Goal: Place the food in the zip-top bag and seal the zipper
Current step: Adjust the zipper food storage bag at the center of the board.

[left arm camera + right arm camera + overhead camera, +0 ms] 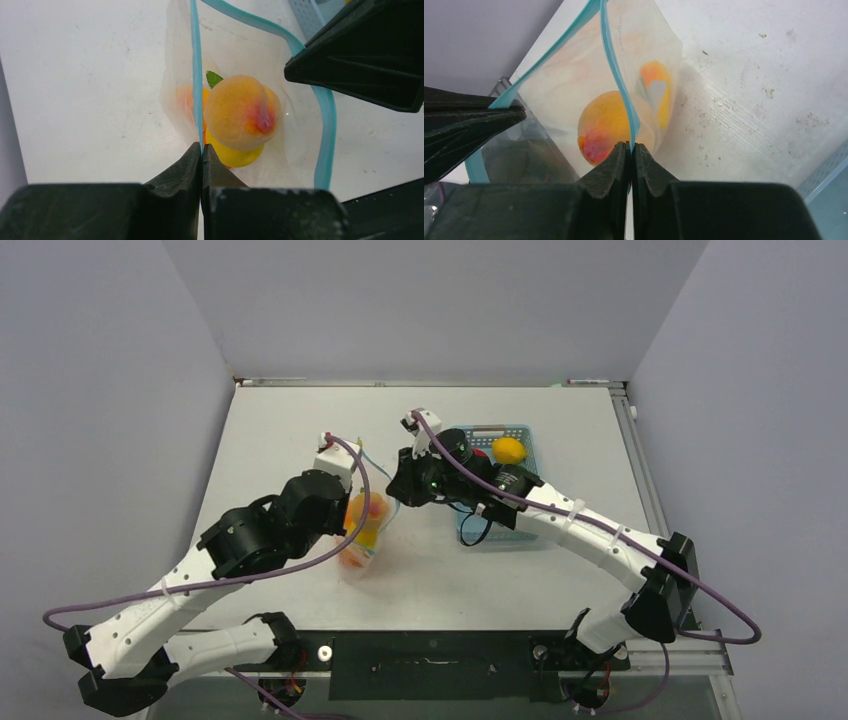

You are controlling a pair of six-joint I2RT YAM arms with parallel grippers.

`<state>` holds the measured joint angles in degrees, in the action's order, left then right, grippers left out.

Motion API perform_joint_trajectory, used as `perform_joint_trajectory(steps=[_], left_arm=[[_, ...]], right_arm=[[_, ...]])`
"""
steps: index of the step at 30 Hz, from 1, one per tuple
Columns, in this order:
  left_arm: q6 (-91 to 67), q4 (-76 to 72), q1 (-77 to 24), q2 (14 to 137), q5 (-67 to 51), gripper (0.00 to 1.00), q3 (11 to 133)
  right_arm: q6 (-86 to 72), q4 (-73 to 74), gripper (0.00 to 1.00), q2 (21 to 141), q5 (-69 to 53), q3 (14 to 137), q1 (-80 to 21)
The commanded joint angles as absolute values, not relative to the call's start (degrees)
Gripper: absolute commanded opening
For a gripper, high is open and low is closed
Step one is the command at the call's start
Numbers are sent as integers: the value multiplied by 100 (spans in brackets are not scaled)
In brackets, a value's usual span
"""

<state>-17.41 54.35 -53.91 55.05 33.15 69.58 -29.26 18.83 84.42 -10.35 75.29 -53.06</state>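
The clear zip-top bag hangs between my two grippers, its mouth held open. Inside it lie a peach, a yellow piece and an orange piece. My left gripper is shut on the light-blue zipper on one side of the mouth. My right gripper is shut on the zipper strip on the other side. In the top view the left gripper and right gripper face each other over the bag. A yellow lemon and a red piece lie in the basket.
The light-blue basket stands right of the bag, partly under my right arm. Purple cables loop from both arms. The table's rear edge meets the wall behind.
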Motion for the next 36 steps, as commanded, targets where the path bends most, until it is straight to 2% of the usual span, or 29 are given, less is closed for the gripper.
perform_joint_trajectory(steps=[1,11,23,36], left_arm=[[-1792,5527,-5416,5228,2633,0,7477],[-2094,5104,-5406,4887,2082,0,7452],[-3064,4307,-5180,5126,2129,0,5915],[-2731,4464,-5040,5052,2229,0,6553]], right_arm=[[-2419,2411,5,8106,-998,8232,-5445],[-2206,3102,5,8104,-655,8953,-5532],[-2240,2970,5,8565,-267,7871,-5532],[-2270,2796,5,8184,-80,8338,-5538]])
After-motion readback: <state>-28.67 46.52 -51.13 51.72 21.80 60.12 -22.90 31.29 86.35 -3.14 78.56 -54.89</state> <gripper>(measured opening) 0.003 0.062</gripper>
